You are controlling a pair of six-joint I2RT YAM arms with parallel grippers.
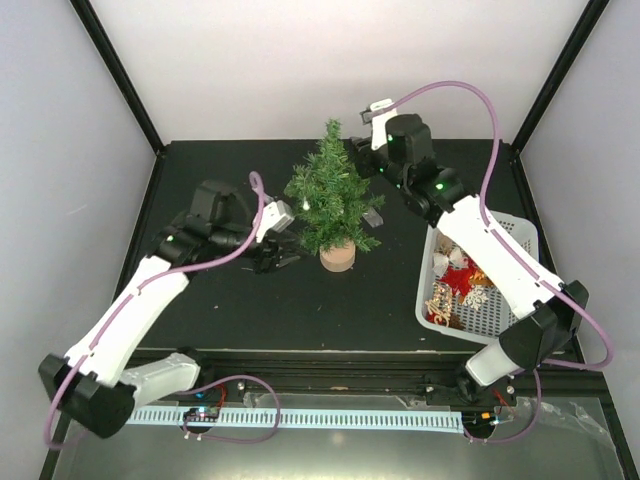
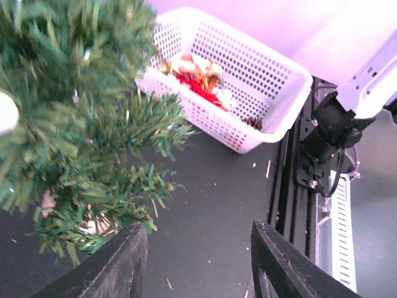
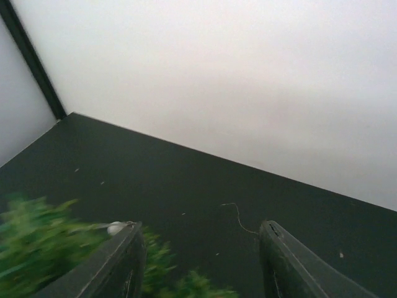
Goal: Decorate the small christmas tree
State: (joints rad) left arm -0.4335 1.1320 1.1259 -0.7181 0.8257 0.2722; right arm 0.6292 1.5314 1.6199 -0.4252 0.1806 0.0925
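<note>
Small christmas tree (image 1: 330, 195): I see no tag or words on it.
White basket (image 1: 522, 232): I can read no label on it.
Left arm (image 1: 130, 315): I can read no name or number.
Right arm (image 1: 495, 250): same, nothing I can read.

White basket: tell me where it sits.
Top view: the white basket sits at the table's right edge, beneath the right arm, right of the small christmas tree.

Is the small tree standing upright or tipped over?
Upright. The tree stands on its round wooden base, which sits flat on the dark table, tip pointing up.
</note>
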